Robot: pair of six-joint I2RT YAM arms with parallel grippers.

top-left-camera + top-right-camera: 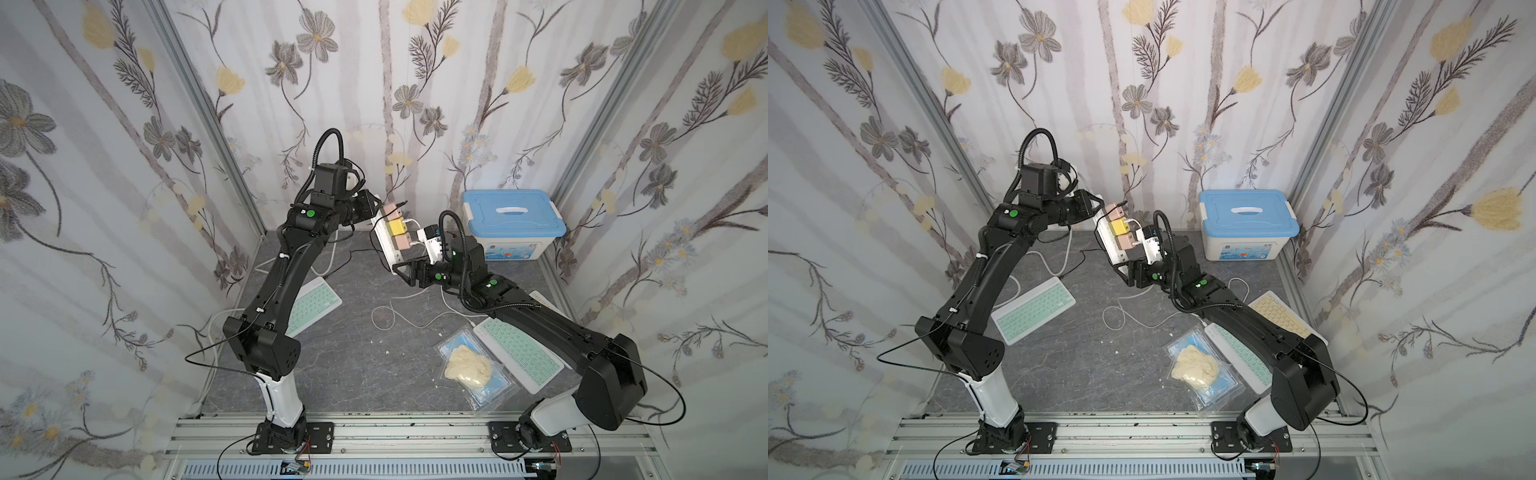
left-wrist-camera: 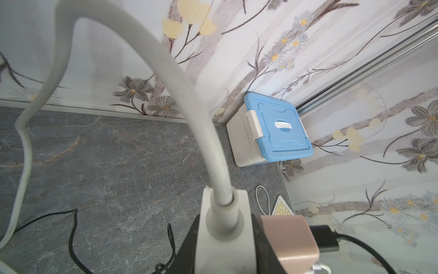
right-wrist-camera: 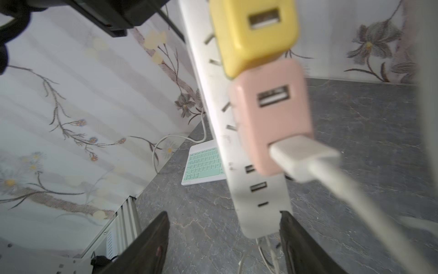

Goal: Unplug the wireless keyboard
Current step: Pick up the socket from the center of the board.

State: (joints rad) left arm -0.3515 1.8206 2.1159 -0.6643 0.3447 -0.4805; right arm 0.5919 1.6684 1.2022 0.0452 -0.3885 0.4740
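My left gripper [image 1: 372, 208] [image 2: 225, 237] is shut on the cable end of a white power strip [image 1: 383, 241] [image 1: 1105, 239] [image 2: 224, 213] and holds it tilted in the air. A yellow charger [image 3: 253, 30] and a pink charger [image 3: 272, 118] sit plugged into the strip [image 3: 260, 194]. A white USB plug [image 3: 303, 159] is in the pink one. My right gripper [image 1: 401, 268] [image 3: 224, 213] is open, with the strip's free end between its fingers, close to one finger [image 3: 291, 237]. A green keyboard [image 1: 519, 353] with a white cable lies under my right arm.
Another green keyboard [image 1: 313, 305] [image 3: 203, 163] lies at the left and a yellow keyboard [image 1: 1279, 313] by the right wall. A blue-lidded box [image 1: 513, 216] [image 2: 277, 132] stands at the back right. A plastic bag with a cream lump [image 1: 467, 365] lies in front. Loose white cable [image 1: 386, 316] loops mid-table.
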